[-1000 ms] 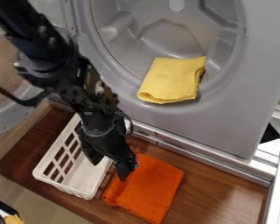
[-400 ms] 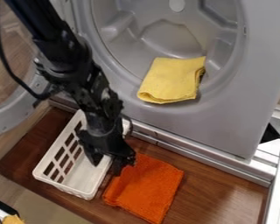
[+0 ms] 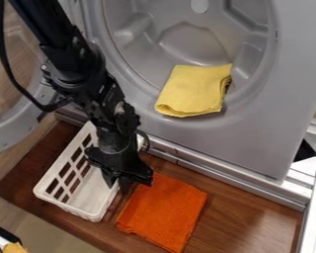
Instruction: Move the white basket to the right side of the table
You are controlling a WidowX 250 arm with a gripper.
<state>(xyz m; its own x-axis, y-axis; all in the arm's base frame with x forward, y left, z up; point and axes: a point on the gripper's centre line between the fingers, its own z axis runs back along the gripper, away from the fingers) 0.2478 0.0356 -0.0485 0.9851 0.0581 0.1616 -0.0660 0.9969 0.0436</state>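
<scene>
Nearest: white basket [image 3: 63, 207], upright on the left part of the table [image 3: 236, 220], near end at 7 o'clock, long axis running 7 to 1. Gripper [image 3: 118, 187] is down at its right long wall, about midway along. From the gripper, most of the basket lies around 10 o'clock, so the grip is off-center. Fingers are drawn in, one each side of that wall; reads as a pinch on the wall.

Orange cloth [image 3: 162, 210] is just beside the basket, at 4 o'clock from the gripper. That's also roughly the way to the right side, so my call: lift to clear it, then carry toward 4. Dragging would likely plow the cloth along. Risk: one-wall hold lets the basket swing or tip at pickup.

Farther back, yellow cloth [image 3: 195, 91] is at 1 to 2 o'clock, on the gray machine [image 3: 253, 143], out of the path.

Delta vs last frame: fingers closer together, basket's near end nudged slightly toward 10 o'clock. Both cloths unmoved. Grip likely taking; carry not started.
</scene>
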